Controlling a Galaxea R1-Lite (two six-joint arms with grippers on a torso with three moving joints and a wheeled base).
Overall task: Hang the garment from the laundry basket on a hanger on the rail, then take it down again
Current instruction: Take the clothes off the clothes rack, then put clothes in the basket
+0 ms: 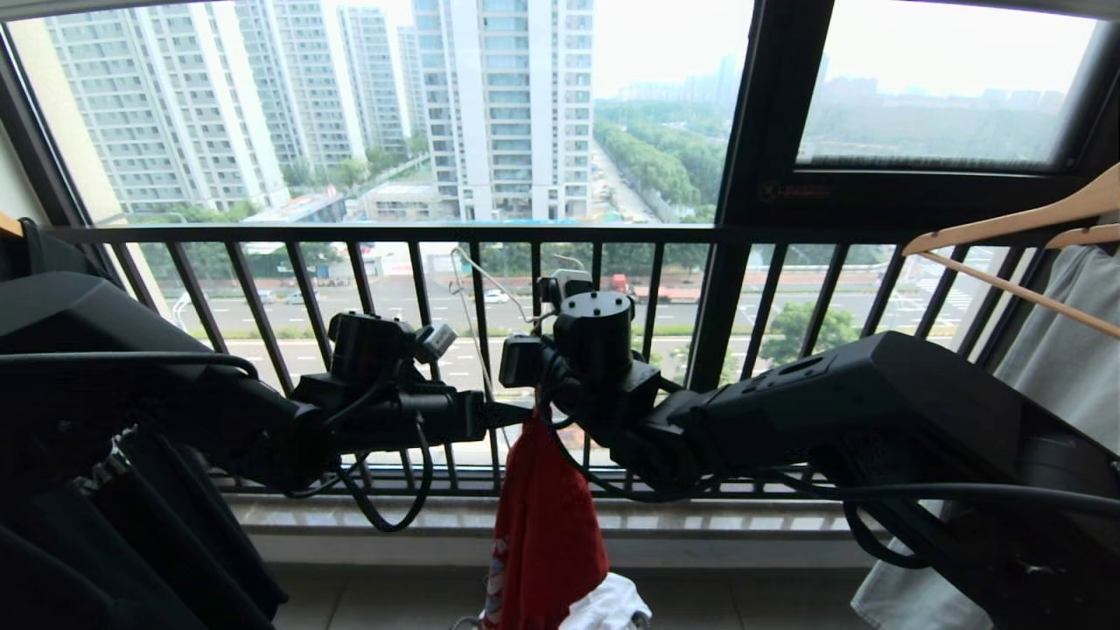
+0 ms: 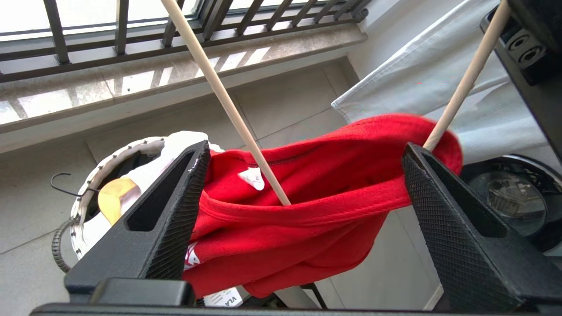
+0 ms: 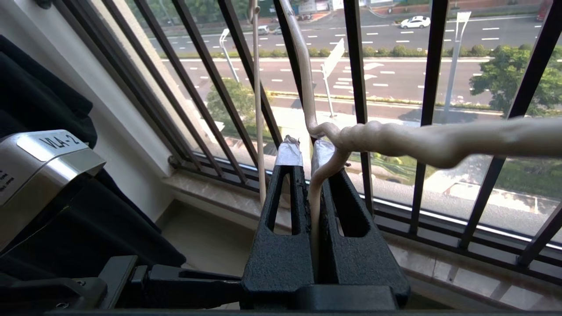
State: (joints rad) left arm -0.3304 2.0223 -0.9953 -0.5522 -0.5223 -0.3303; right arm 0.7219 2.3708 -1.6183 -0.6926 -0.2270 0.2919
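Note:
The red garment point(image 2: 307, 210) hangs bunched on the thin white wire hanger point(image 3: 395, 138), with two of the hanger's wires point(image 2: 224, 96) running into its neck opening. My left gripper point(image 2: 306, 148) is open, its fingers point(image 2: 175, 210) standing wide on either side of the red cloth. My right gripper point(image 3: 306, 151) is shut on the hanger wire just below its twisted neck. In the head view both arms meet before the window railing, and the garment point(image 1: 542, 525) dangles below them. The laundry basket point(image 2: 83, 197) stands on the floor underneath. The rail is out of view.
The black barred window railing point(image 1: 394, 234) and a stone sill lie straight ahead. Wooden hangers point(image 1: 1006, 223) with a pale grey garment point(image 1: 1067, 350) hang at the right. Black clothing point(image 1: 131, 534) hangs at the left. White laundry point(image 1: 612, 604) fills the basket.

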